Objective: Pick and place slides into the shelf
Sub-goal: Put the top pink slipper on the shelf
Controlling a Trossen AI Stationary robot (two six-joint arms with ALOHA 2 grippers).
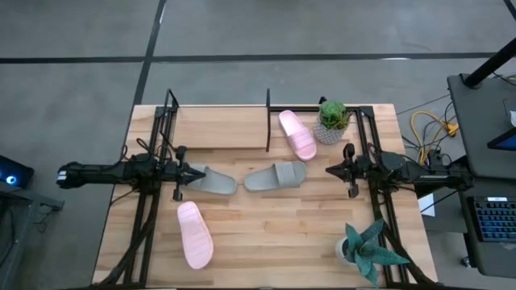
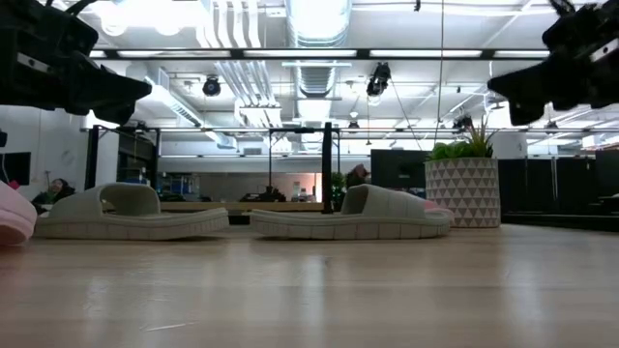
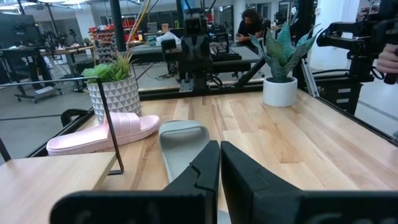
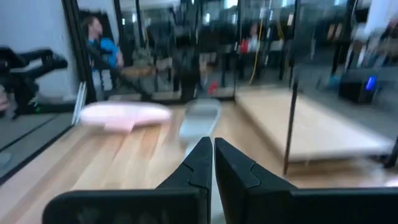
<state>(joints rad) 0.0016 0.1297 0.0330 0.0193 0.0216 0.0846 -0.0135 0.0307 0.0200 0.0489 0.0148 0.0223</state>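
Both arms are parked out at the sides of the wooden surface (image 1: pixel 282 225), so I'll use the shelf (image 1: pixel 222 129) along the back edge as the reference point. It's a pale board with thin black uprights.

Left end effector (image 1: pixel 201 172) sits in front of the shelf's left part with its fingers pressed together, nothing in them. In the high view its tip is right at the toe end of a grey-green slide (image 1: pixel 211 182), though I can't tell if it actually touches. Right end effector (image 1: pixel 329 170) is also pinched shut and empty, off past the shelf's right end and a bit forward of it.

Where the slides are:
- second grey-green slide (image 1: pixel 276 176) lies in front of the shelf's right end, beside the first one
- one pink slide (image 1: pixel 297 134) lies at an angle just past the shelf's right upright, next to a small potted plant (image 1: pixel 330 121) in a patterned white pot
- other pink slide (image 1: pixel 194 234) is well forward of the shelf, near the front left of the surface

A second plant (image 1: pixel 367 250) with spiky leaves stands at the front right corner, far from the shelf.
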